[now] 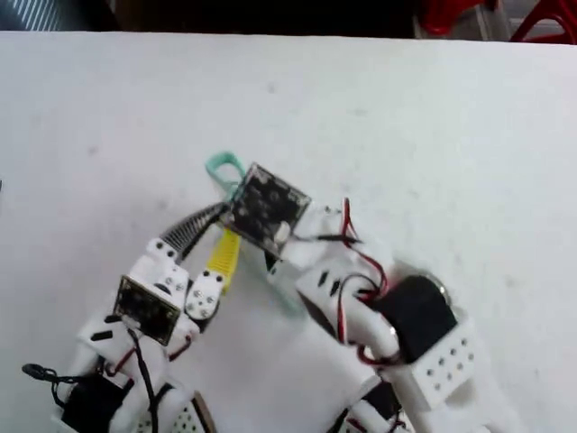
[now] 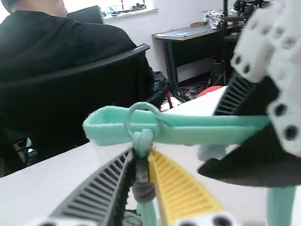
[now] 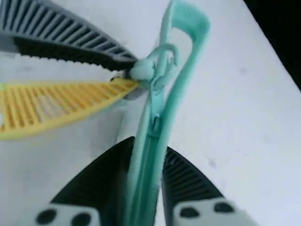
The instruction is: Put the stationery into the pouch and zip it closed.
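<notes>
Just one pouch point(image 3: 157, 110), left hand point(image 2: 140, 162), right hand point(image 3: 150, 147)

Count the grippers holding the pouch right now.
2. The grey-and-yellow left gripper pinches the zipper pull near one end of the pouch. The black right gripper clamps the pouch's zipper edge further along.

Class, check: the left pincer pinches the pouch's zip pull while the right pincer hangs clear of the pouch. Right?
No: the right pincer clamps the pouch along its zip, as the right wrist view shows. The left pincer does pinch the zip pull.
</notes>
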You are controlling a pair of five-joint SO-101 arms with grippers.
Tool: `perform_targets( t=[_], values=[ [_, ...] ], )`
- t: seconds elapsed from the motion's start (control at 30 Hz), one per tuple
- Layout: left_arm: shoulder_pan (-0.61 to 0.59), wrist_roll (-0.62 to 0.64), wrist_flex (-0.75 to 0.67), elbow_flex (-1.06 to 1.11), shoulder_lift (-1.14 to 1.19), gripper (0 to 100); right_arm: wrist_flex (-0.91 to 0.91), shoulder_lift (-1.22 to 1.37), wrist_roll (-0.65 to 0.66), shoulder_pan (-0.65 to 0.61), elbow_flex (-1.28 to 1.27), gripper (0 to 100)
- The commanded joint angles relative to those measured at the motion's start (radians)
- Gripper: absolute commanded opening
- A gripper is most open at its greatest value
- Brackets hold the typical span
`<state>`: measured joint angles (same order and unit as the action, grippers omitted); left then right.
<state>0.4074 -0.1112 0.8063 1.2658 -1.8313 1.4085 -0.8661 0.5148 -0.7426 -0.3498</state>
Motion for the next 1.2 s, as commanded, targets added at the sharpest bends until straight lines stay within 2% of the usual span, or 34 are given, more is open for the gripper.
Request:
perform_targets(
  t=[0.0,0.17,0.33,0.5,0.73,0.9,1.0,1.17],
  values=[
    [-0.128,-0.012,-0.069,-0.020,0.015,2,-0.111,-0.143,0.104,-0.031,-0.135,2.0],
    [-0.214,-0.012,-0.135,-0.017,0.016,2,-0.170,-0.217,0.176,-0.051,-0.281,2.0],
    [-0.246,-0.095,-0.141,-0.015,0.018,2,-0.088,-0.248,0.288,-0.193,-0.295,2.0],
    [-0.331,-0.095,-0.166,-0.017,0.079,2,-0.047,-0.387,0.361,-0.315,-0.299,2.0],
    [-0.410,-0.094,-0.374,-0.048,0.429,2,0.010,-0.430,0.393,-0.317,-0.301,2.0],
    [-0.472,-0.015,-0.327,-0.166,0.570,2,0.010,-0.437,0.393,-0.295,-0.299,2.1],
    [-0.509,-0.003,-0.296,-0.199,0.558,2,-0.002,-0.437,0.396,-0.248,-0.299,2.1],
    [-0.516,-0.005,-0.282,-0.186,0.539,2,-0.007,-0.437,0.390,-0.239,-0.299,2.1]
  ],
)
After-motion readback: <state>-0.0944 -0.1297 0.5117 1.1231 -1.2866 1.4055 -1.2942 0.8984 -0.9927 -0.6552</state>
